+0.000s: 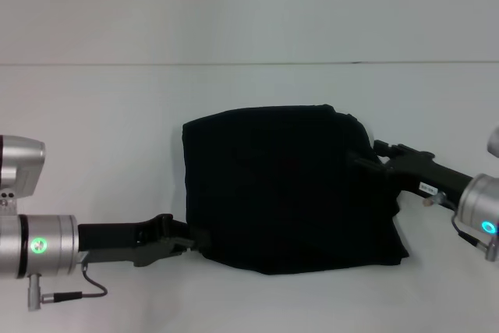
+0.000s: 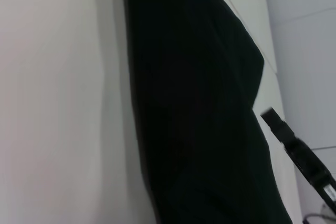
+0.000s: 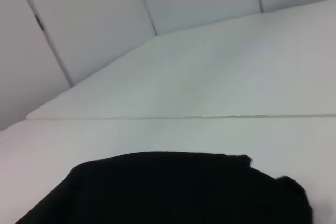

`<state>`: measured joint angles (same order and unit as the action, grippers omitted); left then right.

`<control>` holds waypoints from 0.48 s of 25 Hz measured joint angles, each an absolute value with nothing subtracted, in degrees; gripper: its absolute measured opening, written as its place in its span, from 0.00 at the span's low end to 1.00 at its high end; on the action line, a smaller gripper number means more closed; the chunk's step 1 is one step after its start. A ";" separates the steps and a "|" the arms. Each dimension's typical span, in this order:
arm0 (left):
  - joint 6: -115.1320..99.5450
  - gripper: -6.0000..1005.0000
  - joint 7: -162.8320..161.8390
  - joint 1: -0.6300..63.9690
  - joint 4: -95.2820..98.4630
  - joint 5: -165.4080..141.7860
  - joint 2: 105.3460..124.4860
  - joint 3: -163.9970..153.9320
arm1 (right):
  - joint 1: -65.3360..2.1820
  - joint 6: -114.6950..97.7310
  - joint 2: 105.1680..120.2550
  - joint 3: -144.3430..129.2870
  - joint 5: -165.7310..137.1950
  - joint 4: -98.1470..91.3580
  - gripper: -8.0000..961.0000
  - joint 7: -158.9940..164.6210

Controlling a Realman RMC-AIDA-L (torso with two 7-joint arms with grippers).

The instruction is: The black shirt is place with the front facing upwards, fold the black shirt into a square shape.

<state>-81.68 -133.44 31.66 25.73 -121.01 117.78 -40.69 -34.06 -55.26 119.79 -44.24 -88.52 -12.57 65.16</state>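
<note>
The black shirt [image 1: 288, 185] lies on the white table [image 1: 101, 146], folded into a rough square with its plain black side up; no lettering or label shows. My left gripper [image 1: 189, 241] is at the shirt's near left corner, touching its edge. My right gripper [image 1: 373, 154] is at the shirt's right edge, near the far right corner. The shirt also shows in the left wrist view [image 2: 199, 103], with the right arm [image 2: 296, 150] beyond it. In the right wrist view the shirt [image 3: 173, 192] fills the lower part.
The white table stretches bare on all sides of the shirt. A white wall [image 1: 249, 5] rises behind the table's far edge. A cable [image 1: 70, 294] hangs under the left arm near the front.
</note>
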 joint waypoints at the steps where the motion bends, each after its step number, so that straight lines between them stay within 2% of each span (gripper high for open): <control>1: -82.03 0.05 -133.12 31.55 25.74 -120.92 117.91 -40.69 | -34.65 -54.68 119.86 -44.78 -88.51 -12.50 0.78 65.19; 12: -82.03 0.05 -130.59 30.50 25.88 -118.76 118.28 -40.61 | -36.60 -53.46 120.05 -45.53 -88.17 -12.37 0.78 65.21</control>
<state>-82.03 -130.59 30.50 25.88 -118.76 118.28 -40.61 -36.60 -53.46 120.05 -45.53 -88.17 -12.37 65.21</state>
